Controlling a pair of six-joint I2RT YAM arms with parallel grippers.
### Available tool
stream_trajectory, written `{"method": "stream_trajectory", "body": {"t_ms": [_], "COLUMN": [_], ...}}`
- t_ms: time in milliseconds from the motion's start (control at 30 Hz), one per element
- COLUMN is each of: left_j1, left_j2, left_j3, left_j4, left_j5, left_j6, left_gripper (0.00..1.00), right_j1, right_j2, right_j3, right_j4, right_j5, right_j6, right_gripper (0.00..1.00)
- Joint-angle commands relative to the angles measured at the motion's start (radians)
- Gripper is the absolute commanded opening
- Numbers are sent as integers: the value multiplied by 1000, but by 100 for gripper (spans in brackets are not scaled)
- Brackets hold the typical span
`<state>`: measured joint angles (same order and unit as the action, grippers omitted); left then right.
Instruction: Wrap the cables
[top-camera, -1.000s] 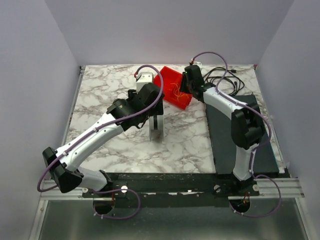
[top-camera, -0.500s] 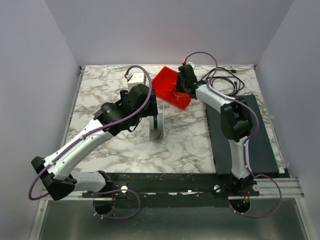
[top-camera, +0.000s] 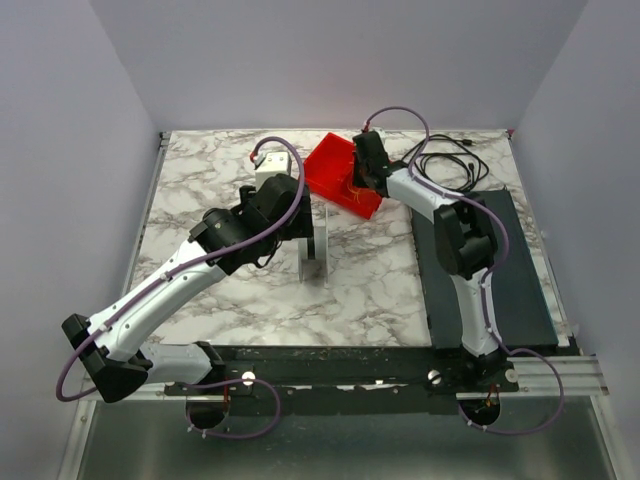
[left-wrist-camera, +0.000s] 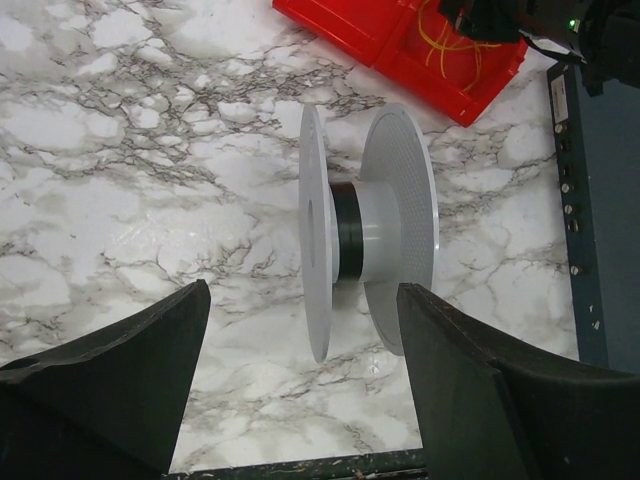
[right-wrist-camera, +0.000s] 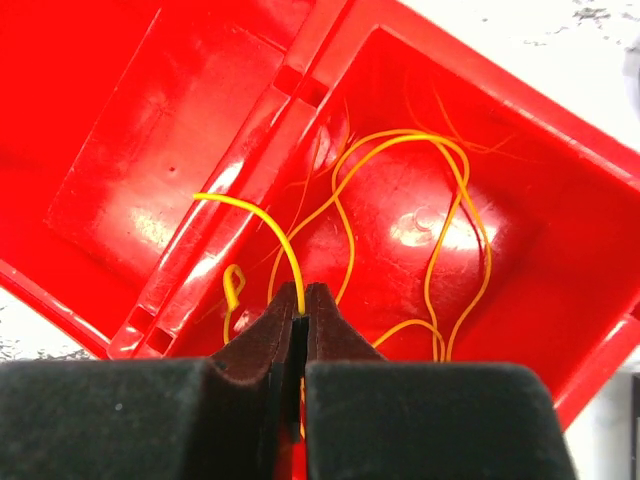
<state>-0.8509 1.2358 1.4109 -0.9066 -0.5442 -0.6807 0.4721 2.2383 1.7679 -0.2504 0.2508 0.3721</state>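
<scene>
The cables are a loose tangle of thin yellow-orange wire lying in an open red box; the box also shows in the top view and the left wrist view. My right gripper is inside the box and shut on one strand of the wire, which arches up from its tips. A white spool with a black core stands on the marble table. My left gripper is open and empty, just short of the spool, its fingers wide apart.
A coil of thicker black cord lies at the back right. A dark mat covers the table's right side. A small white block sits on my left arm.
My right gripper has moved left and down into the red box. My left arm has drawn back a little from the spool. The box has stayed in place.
</scene>
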Motion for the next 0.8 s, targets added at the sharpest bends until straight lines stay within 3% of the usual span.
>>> {"method": "stream_trajectory", "body": {"t_ms": [0, 467, 767], "left_j1": [2, 17, 27], "left_j2": [-22, -27, -12], "left_j3": [10, 113, 179], "left_j4": [22, 128, 179], "left_j5": [33, 195, 317], "left_j6": [24, 173, 223], "left_gripper": [78, 76, 76], "right_j1": [2, 1, 2], "right_j2": [-90, -515, -675], "right_j3": [79, 142, 331], "right_j4": [-61, -295, -533], "right_j5": [92, 152, -47], "right_j6": [-37, -149, -177], "right_gripper": [1, 1, 1]}}
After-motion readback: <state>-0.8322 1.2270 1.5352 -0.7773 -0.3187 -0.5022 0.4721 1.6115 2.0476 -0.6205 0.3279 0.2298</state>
